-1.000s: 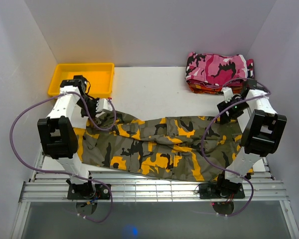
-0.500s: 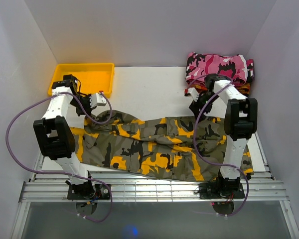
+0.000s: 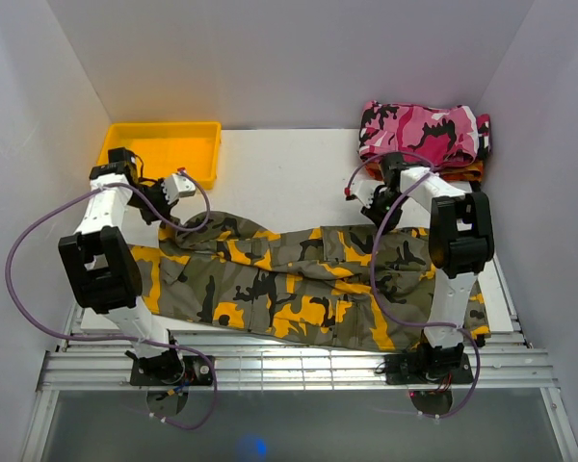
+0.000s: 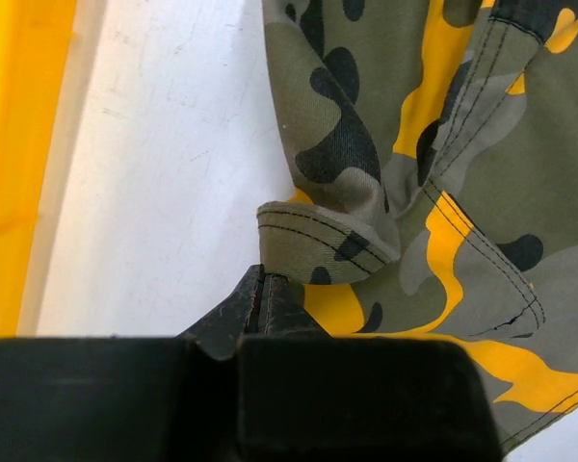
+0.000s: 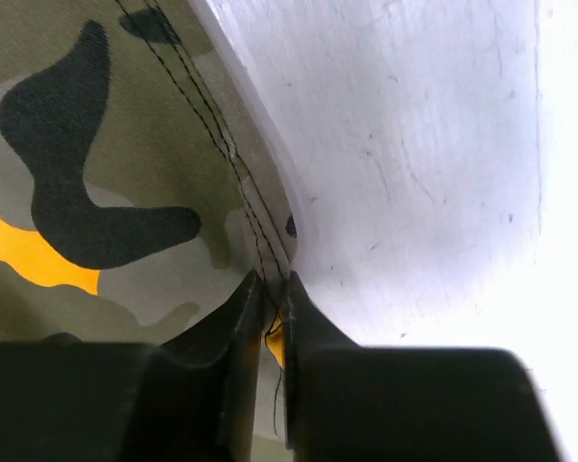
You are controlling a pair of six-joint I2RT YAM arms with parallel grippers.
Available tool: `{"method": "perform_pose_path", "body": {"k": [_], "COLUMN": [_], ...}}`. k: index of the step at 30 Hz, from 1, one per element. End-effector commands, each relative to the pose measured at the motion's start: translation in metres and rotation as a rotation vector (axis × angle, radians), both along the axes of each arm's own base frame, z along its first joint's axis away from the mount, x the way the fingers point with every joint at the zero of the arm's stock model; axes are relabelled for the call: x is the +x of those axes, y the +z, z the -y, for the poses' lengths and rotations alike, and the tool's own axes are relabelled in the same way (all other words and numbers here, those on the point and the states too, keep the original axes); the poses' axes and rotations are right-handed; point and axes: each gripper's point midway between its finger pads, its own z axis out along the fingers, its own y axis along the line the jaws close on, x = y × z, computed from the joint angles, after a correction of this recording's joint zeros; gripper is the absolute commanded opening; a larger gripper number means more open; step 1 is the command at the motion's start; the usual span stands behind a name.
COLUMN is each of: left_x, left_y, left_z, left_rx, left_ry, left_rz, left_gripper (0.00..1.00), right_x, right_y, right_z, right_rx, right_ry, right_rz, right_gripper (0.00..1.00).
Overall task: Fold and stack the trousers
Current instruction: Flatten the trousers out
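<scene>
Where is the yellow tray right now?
Top view: the yellow tray sits at the far-left corner of the table, just beyond the left end of the trousers.

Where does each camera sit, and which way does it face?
Top external: above, behind the robot, looking down at the table; both arms show.
Left wrist: on the left arm, looking along the left gripper at the trousers hem.
Right wrist: likewise, along the right gripper pinching the trousers edge.
Shared: both wrists see trousers and table.
</scene>
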Motion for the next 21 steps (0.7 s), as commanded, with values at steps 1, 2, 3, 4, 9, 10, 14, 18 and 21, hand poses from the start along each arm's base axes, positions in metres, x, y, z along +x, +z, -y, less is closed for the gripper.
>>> {"method": "perform_pose_path", "body": {"k": [1, 2, 3, 4, 9, 10, 14, 18, 21], "left_x": [0.003, 0.003, 0.004, 0.005, 0.005, 0.003, -0.017, -0.040, -0.057], "left_y": [0.029, 0.030, 0.032, 0.034, 0.063, 0.068, 0.093, 0.101, 0.115], "left_z": [0.008, 0.008, 0.008, 0.007, 0.000, -0.002, -0.005, -0.003, 0.006], "left_rx": [-0.059, -0.065, -0.064, -0.064, -0.082, -0.085, -0.084, -0.071, -0.088], "left_ry": [0.021, 0.030, 0.031, 0.035, 0.099, 0.109, 0.172, 0.217, 0.215], "left_rz": [0.094, 0.096, 0.101, 0.106, 0.171, 0.185, 0.240, 0.256, 0.298], "left_gripper": [0.00, 0.00, 0.00, 0.00, 0.00, 0.00, 0.00, 0.00, 0.00], "right_x": [0.001, 0.002, 0.002, 0.003, 0.009, 0.005, -0.023, -0.051, -0.066], "right_y": [-0.007, -0.002, 0.003, 0.009, 0.097, 0.107, 0.158, 0.162, 0.169], "right_z": [0.011, 0.013, 0.015, 0.016, 0.028, 0.032, 0.053, 0.074, 0.084], "right_rx": [-0.074, -0.082, -0.085, -0.080, 0.040, 0.054, 0.110, 0.092, 0.108], "right_ry": [-0.005, -0.009, -0.017, -0.024, -0.118, -0.131, -0.163, -0.185, -0.209], "right_rz": [0.043, 0.059, 0.065, 0.078, 0.265, 0.285, 0.435, 0.532, 0.598], "right_gripper": [0.09, 0.08, 0.08, 0.08, 0.08, 0.08, 0.08, 0.08, 0.08]}}
